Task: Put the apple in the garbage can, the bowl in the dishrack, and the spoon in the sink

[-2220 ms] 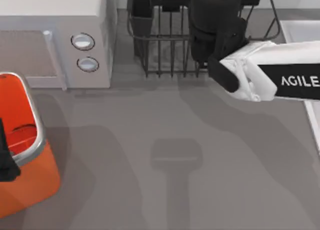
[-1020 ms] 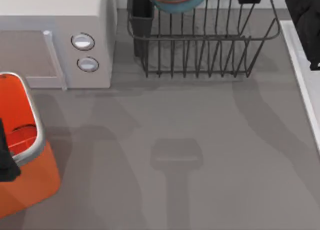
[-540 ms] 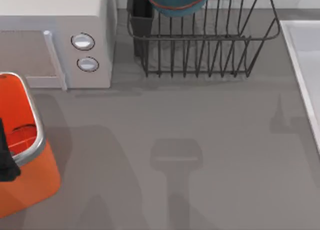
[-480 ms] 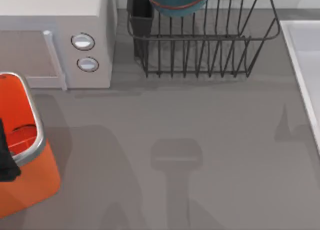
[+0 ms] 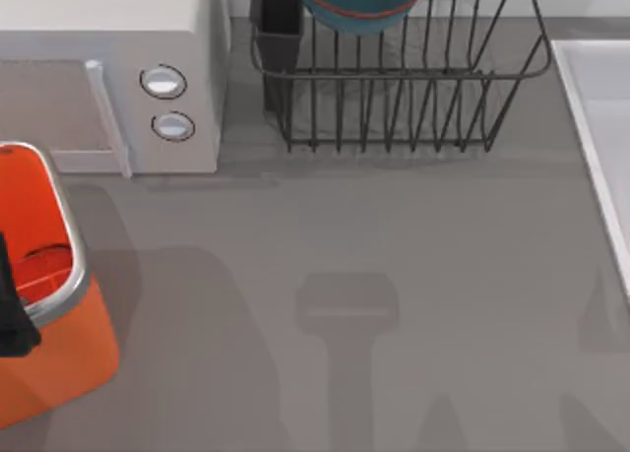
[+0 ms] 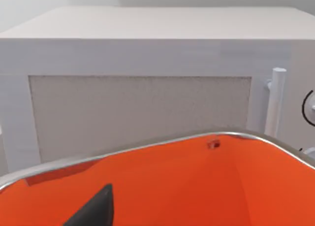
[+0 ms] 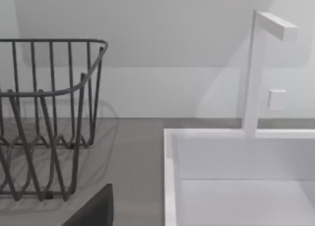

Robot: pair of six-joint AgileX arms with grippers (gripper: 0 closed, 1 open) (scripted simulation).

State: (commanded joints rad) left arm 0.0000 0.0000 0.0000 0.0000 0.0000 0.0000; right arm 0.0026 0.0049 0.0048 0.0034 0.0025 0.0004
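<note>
The teal-blue bowl (image 5: 362,1) sits inside the dark wire dishrack (image 5: 394,107) at the back of the table, with nothing touching it. The orange garbage can (image 5: 59,354) stands at the left edge. My left gripper (image 5: 8,309) hangs over its opening, and a dark part of it (image 6: 93,211) shows above the can's orange inside (image 6: 197,186). The white sink (image 5: 591,107) lies along the right edge. My right gripper (image 7: 93,209) is in front of the dishrack (image 7: 49,137) and the sink (image 7: 236,157), out of the top view. The apple and the spoon are out of view.
A white microwave (image 5: 108,38) with two round buttons stands at the back left, right behind the can (image 6: 147,63). A white faucet (image 7: 253,68) rises at the sink's far rim. Bare grey tabletop (image 5: 345,275) spreads across the middle.
My right arm has pulled away from the dishrack to the right and left the top view, leaving the bowl in the rack. Its shadow has slid toward the front right. The left arm has not moved.
</note>
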